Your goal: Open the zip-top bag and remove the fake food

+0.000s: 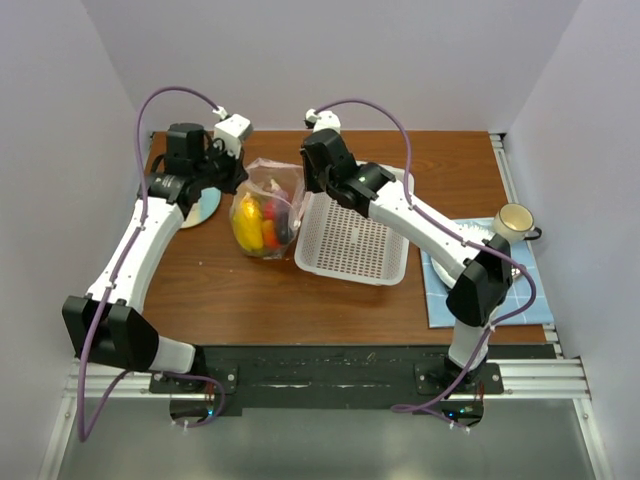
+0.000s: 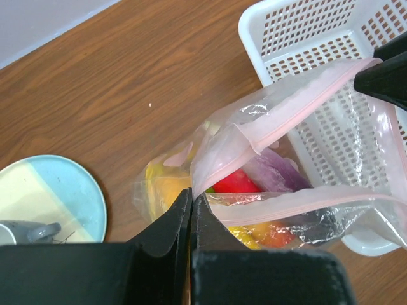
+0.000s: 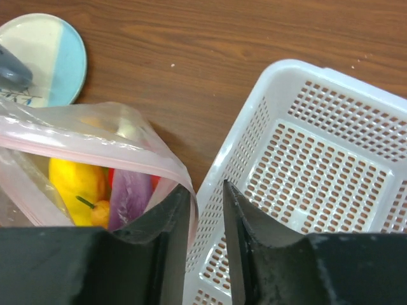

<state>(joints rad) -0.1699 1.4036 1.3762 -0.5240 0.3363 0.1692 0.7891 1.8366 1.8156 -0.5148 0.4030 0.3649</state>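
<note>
Wooden table (image 1: pixel 210 290), one zip-top bag (image 1: pixel 268 212), one basket (image 1: pixel 352 250), two plates (image 2: pixel 60 190)

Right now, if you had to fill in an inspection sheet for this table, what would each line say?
Surface: brown wooden table.
Job's things: zip-top bag pulled open between the arms, beside the empty white basket; fake food inside the bag.
Clutter: two-tone plate with a grey item on it, left; cup at the blue mat, right.
Grippers: left gripper shut on the bag's rim; right gripper at the opposite rim, jaws slightly parted, grip unclear.
Cables: purple cables loop above both arms, clear of the bag.
Surroundings: plain pale walls on three sides.
</note>
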